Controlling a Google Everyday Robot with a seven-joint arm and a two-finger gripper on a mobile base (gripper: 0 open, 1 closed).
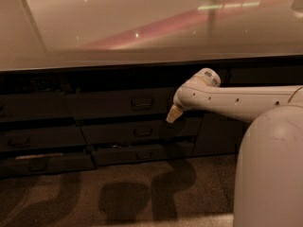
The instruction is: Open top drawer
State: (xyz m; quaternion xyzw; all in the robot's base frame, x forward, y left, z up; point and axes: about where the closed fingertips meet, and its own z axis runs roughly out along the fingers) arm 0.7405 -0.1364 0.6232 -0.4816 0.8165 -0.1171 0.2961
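The top drawer [109,104] is the dark grey front just below the counter edge, with a small rectangular pull handle [142,102] at its centre. It looks flush with the cabinet face. My gripper [172,114] hangs at the end of the white arm [236,100], which reaches in from the right. Its tan tip points down and left in front of the drawer's right end, a short way right of and slightly below the handle.
A glossy beige countertop [142,27] overhangs the drawers. Below the top drawer are a middle drawer [142,132] and a bottom drawer [142,154], with more dark fronts on the left [38,138]. My white body [270,169] fills the lower right. Shadows lie on the floor [118,197].
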